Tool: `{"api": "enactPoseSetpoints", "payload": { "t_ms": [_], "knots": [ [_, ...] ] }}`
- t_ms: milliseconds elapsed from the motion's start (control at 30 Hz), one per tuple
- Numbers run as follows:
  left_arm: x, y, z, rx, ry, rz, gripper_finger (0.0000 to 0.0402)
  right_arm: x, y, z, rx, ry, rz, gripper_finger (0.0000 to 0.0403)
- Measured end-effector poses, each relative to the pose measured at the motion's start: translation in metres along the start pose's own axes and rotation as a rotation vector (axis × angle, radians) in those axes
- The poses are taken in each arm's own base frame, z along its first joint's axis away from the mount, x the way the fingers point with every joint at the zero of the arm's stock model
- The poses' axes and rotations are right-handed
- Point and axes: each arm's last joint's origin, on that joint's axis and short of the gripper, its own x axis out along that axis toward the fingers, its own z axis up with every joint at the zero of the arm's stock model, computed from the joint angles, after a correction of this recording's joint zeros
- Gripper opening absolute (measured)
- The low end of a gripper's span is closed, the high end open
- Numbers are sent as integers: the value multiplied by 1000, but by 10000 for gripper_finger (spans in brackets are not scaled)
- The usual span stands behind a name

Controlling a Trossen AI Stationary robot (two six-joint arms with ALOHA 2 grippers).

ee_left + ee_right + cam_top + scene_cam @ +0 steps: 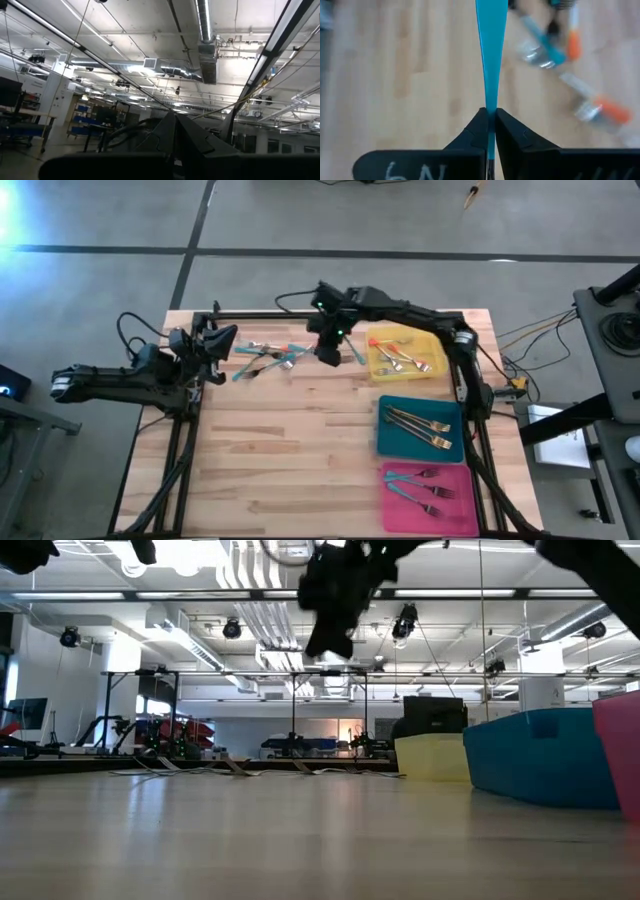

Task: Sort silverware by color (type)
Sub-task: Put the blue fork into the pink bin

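Right gripper [490,120] fingers clamped on a teal-handled utensil [490,60], above the worktop [300,440]; left gripper [215,345] fingers together.

Matt wooden table [300,450], glossy teal-handled utensil [491,60]

Loose silverware [265,358] heaped at far table edge (teal and orange handles mixed). One teal-handled utensil [491,60] pinched between right gripper [490,120] fingers, above wood.
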Motion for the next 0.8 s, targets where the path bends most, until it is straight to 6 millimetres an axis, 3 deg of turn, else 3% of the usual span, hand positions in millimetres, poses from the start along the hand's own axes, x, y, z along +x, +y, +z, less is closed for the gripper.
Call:
{"api": "enactPoseSetpoints", "payload": {
  "t_ms": [167, 267, 467, 633, 800],
  "knots": [
    [-2, 1, 2, 43, -1, 31, 0, -56, 49, -15, 102, 66, 54, 12],
    [-3, 3, 4, 75, -5, 73, 0, -68, 77, -27, 84, 116, 55, 12],
    [-4, 6, 6, 158, -7, 152, 0, -61, 122, -65, 212, 239, 81, 12],
    [-7, 9, 10, 267, -8, 239, 0, -39, 155, -116, 341, 406, 80, 13],
    [-6, 10, 28, 496, -18, 317, 0, -27, 191, -168, 398, 495, 106, 13]
  ]
}}
